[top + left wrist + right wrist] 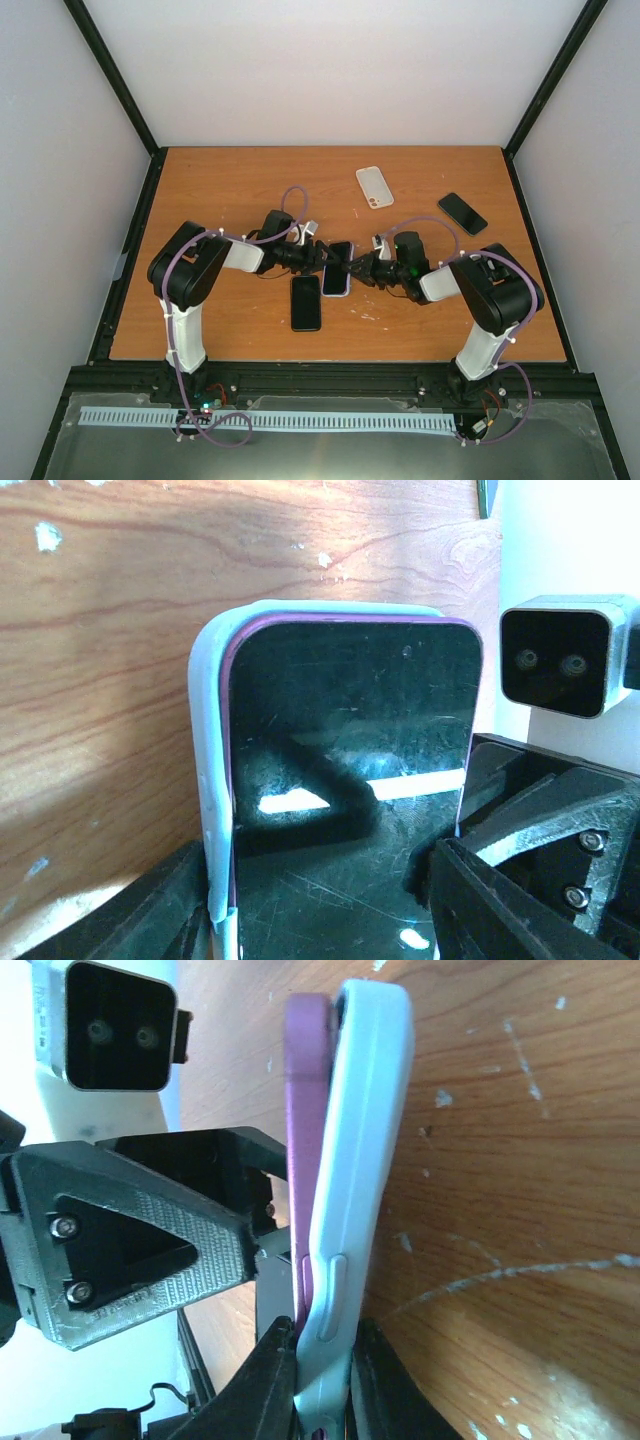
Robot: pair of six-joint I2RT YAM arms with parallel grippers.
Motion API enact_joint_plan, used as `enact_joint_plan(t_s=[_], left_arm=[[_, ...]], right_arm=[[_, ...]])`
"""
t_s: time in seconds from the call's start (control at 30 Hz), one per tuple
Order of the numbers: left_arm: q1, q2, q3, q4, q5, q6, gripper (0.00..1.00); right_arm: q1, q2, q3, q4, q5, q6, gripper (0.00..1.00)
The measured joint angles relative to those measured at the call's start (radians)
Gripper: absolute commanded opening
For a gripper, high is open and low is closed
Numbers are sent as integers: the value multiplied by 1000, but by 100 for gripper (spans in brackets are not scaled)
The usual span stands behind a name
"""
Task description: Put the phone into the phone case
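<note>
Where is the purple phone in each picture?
Top view: the phone is near the picture's middle.
Left wrist: the phone fills the middle, dark screen facing the camera.
Right wrist: the phone is a thin purple strip, seen edge-on.
Shared landmark: the pale case hugging it.

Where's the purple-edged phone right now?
Top view, table centre: the purple-edged phone sits partly in a pale blue case between the left gripper and right gripper.
</note>
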Motion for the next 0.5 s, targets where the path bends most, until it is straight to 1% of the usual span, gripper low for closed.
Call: enact_joint_plan(t_s=[0.13, 0.17, 0.3, 0.37, 0.43, 0.5], left_arm=[[0, 0, 0, -1, -3, 0, 59], [0, 0, 0, -2, -4, 0, 59], [-1, 0, 4, -14, -11, 0, 58], [-2, 0, 7, -22, -12, 2, 58], [-2, 0, 8, -25, -13, 5, 57], [-3, 0, 9, -27, -16, 6, 57]], right_arm=[[0, 3, 4, -23, 12, -10, 7], [0, 3, 7, -28, 13, -11, 9], [0, 3, 16, -50, 16, -16, 29], [0, 2, 21, -65, 24, -24, 34], [1, 2, 25, -90, 30, -31, 33], [1, 2, 34, -119, 35, -44, 26]])
